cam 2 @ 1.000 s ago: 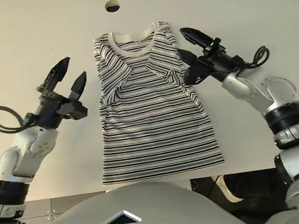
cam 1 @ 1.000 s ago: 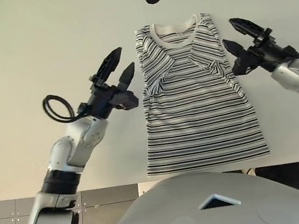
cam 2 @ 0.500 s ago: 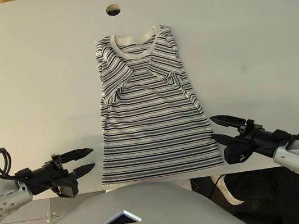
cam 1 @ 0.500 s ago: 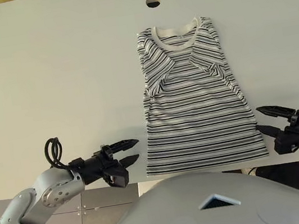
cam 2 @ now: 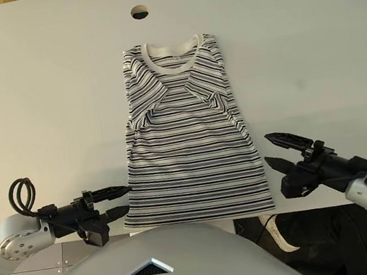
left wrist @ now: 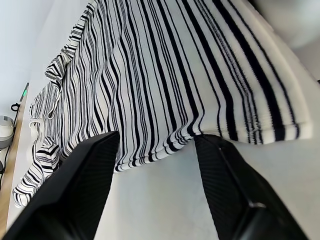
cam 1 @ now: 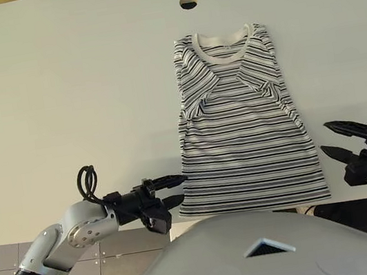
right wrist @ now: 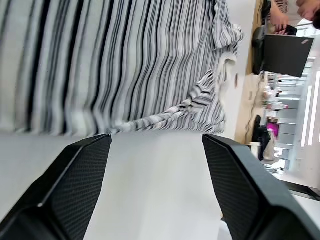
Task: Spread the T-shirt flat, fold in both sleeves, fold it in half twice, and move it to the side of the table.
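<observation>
With sleeves [cam 1: 196, 88] folded in, the black-and-white striped fabric T-shirt [cam 1: 241, 125] is judged ready for halving. Its hem corners [cam 1: 189, 209], flanked by the partly open, empty left gripper [cam 1: 182, 187] and right gripper [cam 1: 325, 138], need pinching.

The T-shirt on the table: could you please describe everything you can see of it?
The T-shirt looks like soft knit, with black and white horizontal stripes and a plain cream collar. It lies flat on the white table, collar away from the robot, hem at the near edge. Both sleeves are folded in over the chest. The open left gripper sits at its near left corner; contact cannot be told. The open right gripper is apart from its right edge.
</observation>
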